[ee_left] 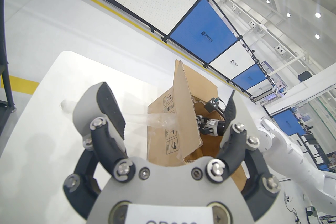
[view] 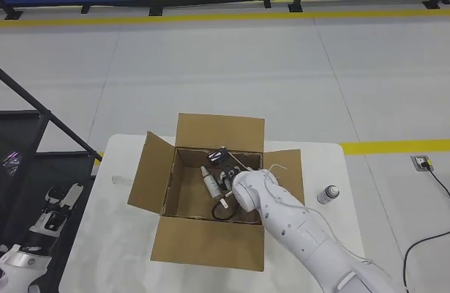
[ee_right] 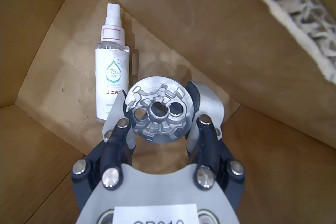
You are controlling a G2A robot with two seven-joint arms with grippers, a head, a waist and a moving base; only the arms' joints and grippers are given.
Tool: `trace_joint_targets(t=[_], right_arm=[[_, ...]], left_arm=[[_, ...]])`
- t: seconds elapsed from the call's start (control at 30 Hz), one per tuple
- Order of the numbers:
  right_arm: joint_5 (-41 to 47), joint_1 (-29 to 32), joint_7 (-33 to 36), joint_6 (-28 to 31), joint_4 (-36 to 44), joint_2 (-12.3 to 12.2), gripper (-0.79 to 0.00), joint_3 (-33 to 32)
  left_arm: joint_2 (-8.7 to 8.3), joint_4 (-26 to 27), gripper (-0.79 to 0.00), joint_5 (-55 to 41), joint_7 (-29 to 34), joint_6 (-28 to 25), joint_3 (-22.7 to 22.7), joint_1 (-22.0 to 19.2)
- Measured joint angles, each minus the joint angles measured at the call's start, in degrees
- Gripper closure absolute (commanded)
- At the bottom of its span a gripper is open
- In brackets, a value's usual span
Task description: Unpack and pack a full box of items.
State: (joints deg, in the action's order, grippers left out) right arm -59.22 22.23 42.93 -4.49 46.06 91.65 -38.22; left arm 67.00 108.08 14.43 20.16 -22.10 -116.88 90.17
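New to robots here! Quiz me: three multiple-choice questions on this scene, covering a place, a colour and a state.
1. Where is the white plastic spray bottle? A on the white table; B lying on the floor of the brown cardboard box; C in a gripper.
2. What colour is the painted floor stripe? A red; B yellow; C green.
3. The right gripper is: A open and empty; B shut on the bottle; C shut on the round grey metal disc.
Answers: B, it lies flat on the box bottom; B, the stripe is yellow; C, it clamps the disc.
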Motion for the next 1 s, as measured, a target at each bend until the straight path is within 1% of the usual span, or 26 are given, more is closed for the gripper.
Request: trace_joint_targets(t=[0.13, 0.2, 0.3, 0.43, 0.47, 0.5, 0.53, 0.6, 0.63, 0.67, 0.7, 0.73, 0.87, 0.9, 1.0], right_arm=[[-0.4, 0.1, -0.1, 0.2, -0.4, 0.3, -0.634, -0.2], [-0.8, 0.3, -0.1, 0.2, -0.3, 0.4, -0.643, -0.4], [-1.8, 0.9, -0.5, 0.1, 0.7, 0.3, -0.619, -0.8], [-4.1, 3.2, -1.6, -0.2, 6.1, -0.5, -0.625, -2.0], [-5.1, 4.2, -1.7, -0.3, 8.1, -0.9, -0.653, -2.4], [-6.6, 5.7, -1.7, -0.6, 11.4, -1.5, -0.656, -3.1], [-7.9, 7.1, -1.4, -0.9, 14.3, -2.0, -0.686, -3.7], [-10.8, 10.5, -0.6, -1.3, 21.3, -3.3, -0.717, -5.6], [-12.9, 13.2, 0.2, -1.2, 26.7, -4.3, -0.723, -7.3], [-14.5, 15.5, 0.9, -1.0, 30.9, -5.1, -0.767, -8.8], [-16.2, 17.9, 1.8, -0.6, 35.3, -5.9, -0.785, -10.4], [-18.5, 21.0, 3.0, 0.0, 41.0, -7.0, -0.785, -12.6], [-26.2, 30.5, 5.3, 1.1, 57.3, -9.5, -0.785, -20.1], [-27.8, 33.2, 4.9, 0.7, 61.5, -10.0, -0.785, -22.6], [-30.1, 39.4, 2.2, -1.1, 69.1, -11.0, -0.785, -29.2]], left_arm=[[0.00, 0.0, -0.785, 0.0, 0.0, 0.0, 0.0, 0.0], [0.00, 0.0, -0.785, 0.0, 0.0, 0.0, 0.0, 0.0], [0.00, 0.0, -0.785, 0.0, 0.0, 0.0, 0.0, 0.0], [0.00, 0.0, -0.785, 0.0, 0.0, 0.0, 0.0, 0.0], [0.00, 0.0, -0.785, 0.0, 0.0, 0.0, 0.0, 0.0], [0.00, 0.0, -0.785, 0.0, 0.0, 0.0, 0.0, 0.0], [0.00, 0.0, -0.785, 0.0, 0.0, 0.0, 0.0, 0.0], [0.00, 0.0, -0.785, 0.0, 0.0, 0.0, 0.0, 0.0], [0.00, 0.0, -0.785, 0.0, 0.0, 0.0, 0.0, 0.0], [0.00, 0.0, -0.785, 0.0, 0.0, 0.0, 0.0, 0.0], [0.00, 0.0, -0.785, 0.0, 0.0, 0.0, 0.0, 0.0], [0.00, 0.0, -0.785, 0.0, 0.0, 0.0, 0.0, 0.0], [0.00, 0.0, -0.785, 0.0, 0.0, 0.0, 0.0, 0.0], [0.00, 0.0, -0.785, 0.0, 0.0, 0.0, 0.0, 0.0], [0.00, 0.0, -0.785, 0.0, 0.0, 0.0, 0.0, 0.0]])
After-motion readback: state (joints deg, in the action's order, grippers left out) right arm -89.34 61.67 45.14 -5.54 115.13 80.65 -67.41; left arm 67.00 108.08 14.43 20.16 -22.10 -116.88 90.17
